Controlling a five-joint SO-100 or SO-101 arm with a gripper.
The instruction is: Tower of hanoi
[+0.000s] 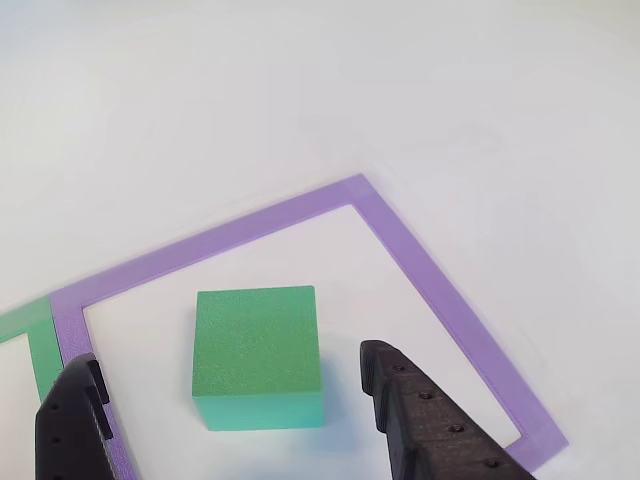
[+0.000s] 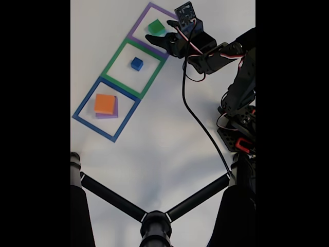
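Observation:
The green block [image 1: 258,355] lies inside the purple tape square [image 1: 420,270]. My gripper [image 1: 230,358] is open, one black finger on each side of the block with a gap to both. In the fixed view the gripper [image 2: 161,32] is at the green block [image 2: 156,27] in the top square. The small blue block [image 2: 136,64] sits in the green tape square [image 2: 113,58]. The orange block [image 2: 104,103] rests on the purple block [image 2: 109,115] inside the blue tape square [image 2: 85,99].
The arm [image 2: 211,54] reaches in from its base [image 2: 239,128] at the right of the fixed view, with a black cable [image 2: 198,121] trailing across the white table. Black stand legs [image 2: 149,221] cross the bottom. A green tape strip [image 1: 20,325] borders the purple square.

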